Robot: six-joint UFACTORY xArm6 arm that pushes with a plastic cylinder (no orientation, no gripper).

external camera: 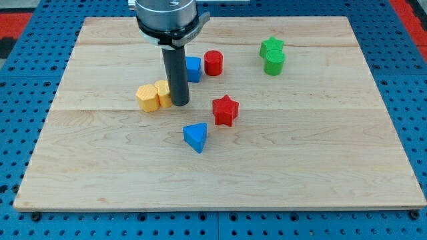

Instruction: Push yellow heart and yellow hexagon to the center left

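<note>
Nearest the camera, toward the desk's [100,180] bottom edge, a blue triangular block [195,137] is seen lying alone, with a red star [225,110] just above it and to the view's right. The two task blocks sit left of the desk's middle, touching each other: the yellow hexagon [147,97] on the view's left and the yellow heart [163,93] on its right, the heart's shape being partly hidden by the rod. My tip [179,103] is placed against the heart's right side, so a push toward the left edge appears to be set up. No pincer is fitted to this arm, so no jaw state can be told; only the rod is present. Behind the rod, a blue block [193,69] of unclear shape and a red cylinder [213,63] are found toward the top edge, and two green blocks [272,56] are stacked or pressed together nearer the top right corner. The main risk is judged to be an off-centre push: if the line of travel is not kept through both yellow blocks, the hexagon could be rotated aside and slipped off the heart, leaving one behind. A drift toward the top or bottom edge would also be caused by a slanted stroke.
</note>
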